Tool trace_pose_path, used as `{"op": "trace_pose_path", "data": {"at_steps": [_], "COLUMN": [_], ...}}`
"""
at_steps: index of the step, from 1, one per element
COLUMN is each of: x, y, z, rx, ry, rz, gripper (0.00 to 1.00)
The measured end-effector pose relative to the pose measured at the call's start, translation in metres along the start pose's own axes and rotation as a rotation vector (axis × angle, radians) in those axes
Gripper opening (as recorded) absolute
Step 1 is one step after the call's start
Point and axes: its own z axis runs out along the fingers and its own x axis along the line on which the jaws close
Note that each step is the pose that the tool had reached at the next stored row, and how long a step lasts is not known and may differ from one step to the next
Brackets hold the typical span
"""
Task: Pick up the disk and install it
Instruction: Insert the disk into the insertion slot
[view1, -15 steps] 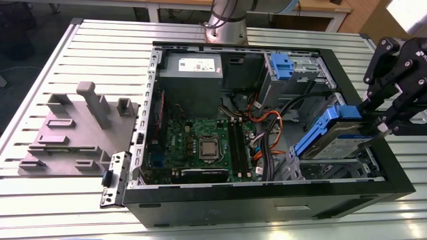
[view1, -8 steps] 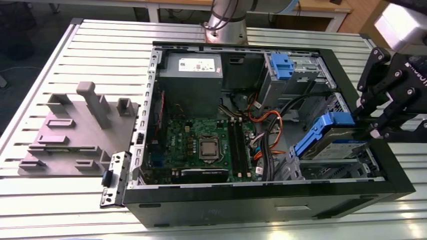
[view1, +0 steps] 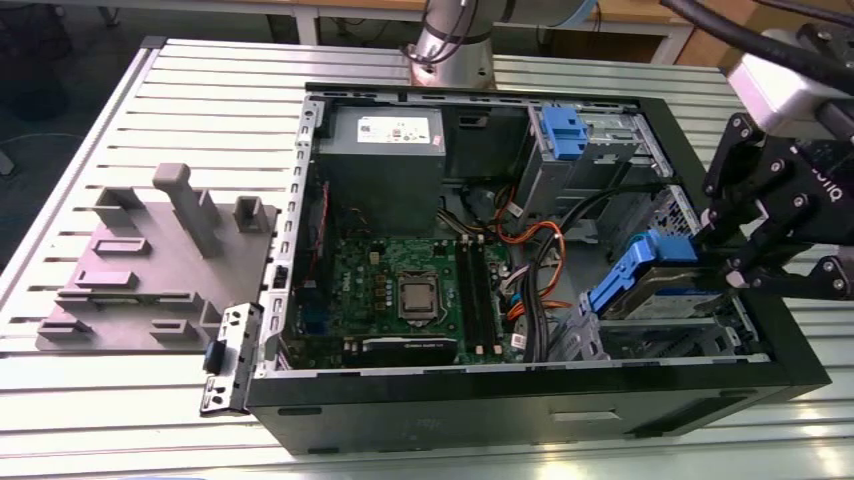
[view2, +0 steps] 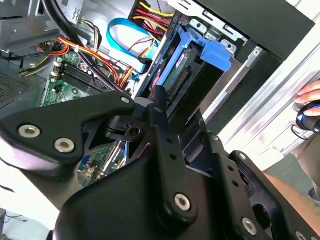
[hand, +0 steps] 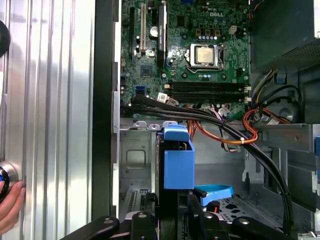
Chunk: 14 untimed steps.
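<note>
The arm's pincer is clamped on the disk, holding it tilted at the drive bay in the corner of the open computer case toward the exterior view's right. The case lies on a slatted metal tabletop, beside a grey fixture.

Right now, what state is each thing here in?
computer case: lying on its side, open, side panel off.
disk: tilted, held by the pincer, low end inside the computer case.
pincer: shut on the disk.
processor: bare, no cooler on it.
power supply: mounted in the computer case.
</note>
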Motion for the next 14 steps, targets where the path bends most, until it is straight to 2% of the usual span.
{"op": "trace_pose_path", "data": {"at_steps": [14], "x": [0.0025], "y": [-0.0011], "z": [0.0258], "rx": [0.0001], "ry": [0.0001], "rz": [0.0], "gripper": [0.35]}}
